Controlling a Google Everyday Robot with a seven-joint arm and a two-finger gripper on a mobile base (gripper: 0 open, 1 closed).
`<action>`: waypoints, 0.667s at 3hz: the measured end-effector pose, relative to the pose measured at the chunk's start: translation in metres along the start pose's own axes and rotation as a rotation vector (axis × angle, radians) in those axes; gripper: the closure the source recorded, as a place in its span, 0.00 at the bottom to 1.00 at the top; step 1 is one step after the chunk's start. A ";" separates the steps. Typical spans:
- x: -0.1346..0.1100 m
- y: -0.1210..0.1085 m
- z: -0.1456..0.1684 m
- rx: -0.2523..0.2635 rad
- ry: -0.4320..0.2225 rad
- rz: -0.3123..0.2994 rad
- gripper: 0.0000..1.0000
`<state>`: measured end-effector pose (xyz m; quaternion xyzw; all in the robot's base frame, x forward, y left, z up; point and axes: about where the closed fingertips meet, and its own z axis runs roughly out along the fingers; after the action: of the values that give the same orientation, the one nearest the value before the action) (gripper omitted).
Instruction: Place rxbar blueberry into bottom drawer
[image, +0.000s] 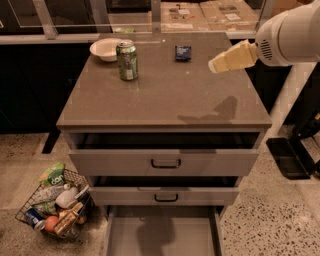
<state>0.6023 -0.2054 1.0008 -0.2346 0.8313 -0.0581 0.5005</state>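
Observation:
The rxbar blueberry (183, 53), a small flat dark blue wrapper, lies on the brown cabinet top (165, 95) near its back edge. My gripper (216, 65) hangs above the right side of the top, to the right of the bar and a little nearer the front. It is apart from the bar and holds nothing that I can see. The bottom drawer (163, 234) is pulled out below the two upper drawers, and its grey floor is bare.
A green soda can (127, 60) and a white bowl (105, 49) stand at the back left of the top. The two upper drawers (165, 162) stand slightly open. A wire basket of snacks (54, 205) sits on the floor at the left. A dark stand (290, 155) is at the right.

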 end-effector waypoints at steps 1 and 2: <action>0.000 0.004 0.003 -0.014 -0.005 0.010 0.00; 0.000 0.004 0.004 -0.016 -0.005 0.011 0.00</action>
<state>0.6043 -0.2016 0.9974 -0.2341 0.8317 -0.0483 0.5011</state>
